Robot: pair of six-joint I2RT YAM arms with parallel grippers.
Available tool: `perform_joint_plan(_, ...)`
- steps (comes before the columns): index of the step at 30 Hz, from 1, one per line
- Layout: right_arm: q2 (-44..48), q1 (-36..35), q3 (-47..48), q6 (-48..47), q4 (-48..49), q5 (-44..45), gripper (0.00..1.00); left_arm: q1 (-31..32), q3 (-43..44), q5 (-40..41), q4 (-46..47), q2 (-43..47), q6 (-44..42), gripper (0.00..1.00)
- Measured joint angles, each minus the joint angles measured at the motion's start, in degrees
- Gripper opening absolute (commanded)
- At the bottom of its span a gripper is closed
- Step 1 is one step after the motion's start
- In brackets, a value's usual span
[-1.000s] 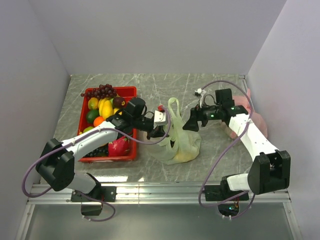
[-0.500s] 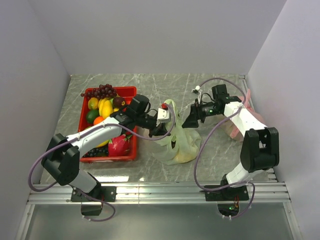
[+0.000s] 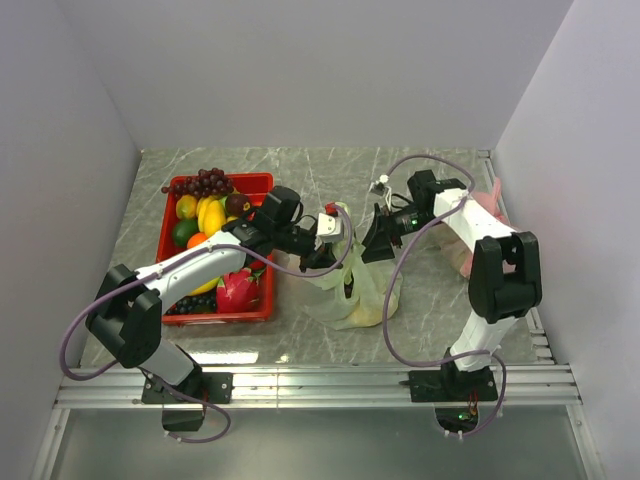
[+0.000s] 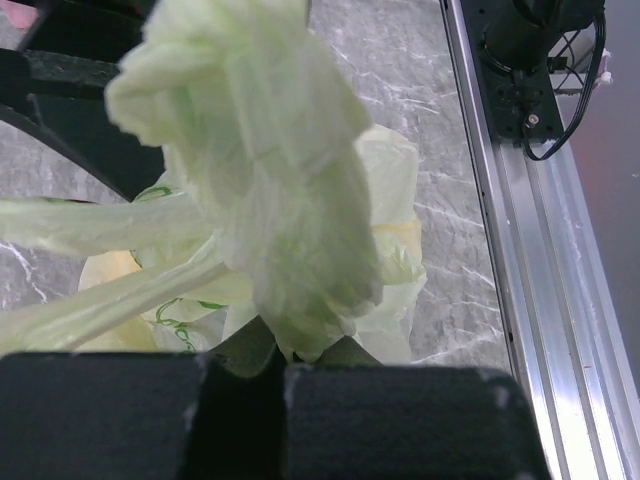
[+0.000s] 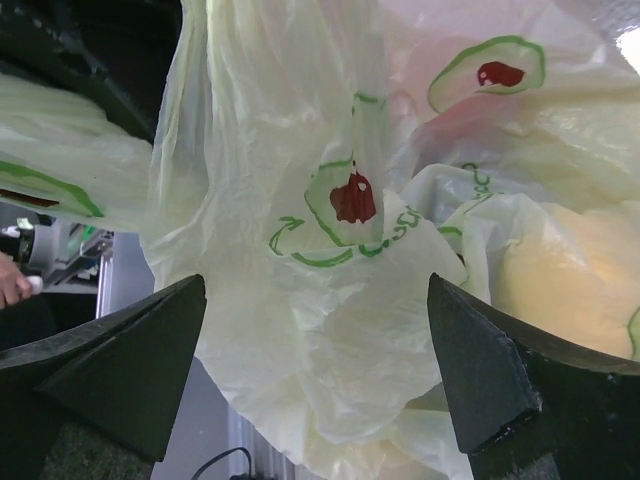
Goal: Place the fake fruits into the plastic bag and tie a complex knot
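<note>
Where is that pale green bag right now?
In the top view the plastic bag sits mid-table, just right of the red crate, between the left gripper and the right gripper.

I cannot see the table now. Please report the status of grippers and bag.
Left gripper shut on plastic bag handle. Right gripper open, bag film between its jaws. No obstruction seen.

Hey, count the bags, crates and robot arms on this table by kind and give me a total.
Bags: 2 (pale-green plastic bag, pink bag)
Crates: 1 (red crate)
Robot arms: 2 (left arm, right arm)
Total: 5
</note>
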State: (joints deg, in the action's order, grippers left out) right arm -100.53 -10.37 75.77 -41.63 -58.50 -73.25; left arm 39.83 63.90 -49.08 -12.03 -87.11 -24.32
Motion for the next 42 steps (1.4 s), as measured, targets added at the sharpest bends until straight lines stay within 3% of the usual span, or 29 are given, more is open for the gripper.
perform_joint_plan(5,1.9,-0.1,-2.5,0.3,1.1,0.5,0.98,0.0,0.0,0.3,0.2,0.0,0.3,0.0)
perform_joint_plan(10,12.5,-1.6,-12.7,11.7,16.2,5.0,0.97,0.0,0.0,0.7,0.4,0.0,1.4,0.01)
perform_joint_plan(12,16.2,-2.9,-15.5,16.0,22.1,7.4,0.81,0.0,0.0,0.8,0.8,0.0,1.7,0.01)
perform_joint_plan(13,17.2,-3.5,-16.2,18.1,24.6,8.4,0.65,0.0,0.0,0.9,1.0,0.0,1.8,0.01)
perform_joint_plan(15,17.8,-4.4,-17.0,21.5,29.5,10.8,0.48,0.0,0.0,0.9,1.3,0.0,2.0,0.01)
perform_joint_plan(16,17.7,-4.6,-17.3,23.1,31.4,12.0,0.17,0.0,0.0,0.9,1.2,0.1,1.9,0.0)
perform_joint_plan(18,17.0,-4.6,-17.2,25.0,33.7,14.4,0.0,0.0,0.0,0.9,0.4,0.4,1.4,0.01)
perform_joint_plan(24,14.4,-4.6,-14.3,24.2,31.8,18.6,0.0,0.0,0.3,0.9,-3.7,2.8,-0.1,0.01)
perform_joint_plan(34,16.2,-8.3,-13.1,10.9,20.7,21.7,0.02,0.0,5.9,4.7,-2.6,-0.6,4.6,0.0)
perform_joint_plan(36,16.5,-9.0,-12.8,9.4,19.1,21.8,0.11,0.0,6.4,5.4,-2.4,-1.7,5.2,0.01)
perform_joint_plan(37,16.6,-9.0,-12.4,8.8,18.2,21.8,0.23,0.0,6.5,5.5,-2.4,-2.1,5.4,0.01)
perform_joint_plan(40,16.9,-8.5,-11.1,7.9,16.0,21.5,0.47,0.0,6.0,5.4,-2.2,-2.1,5.4,0.01)
perform_joint_plan(42,16.9,-7.8,-9.9,7.1,14.0,20.9,0.53,0.0,4.9,5.4,-2.0,-1.2,5.3,0.0)
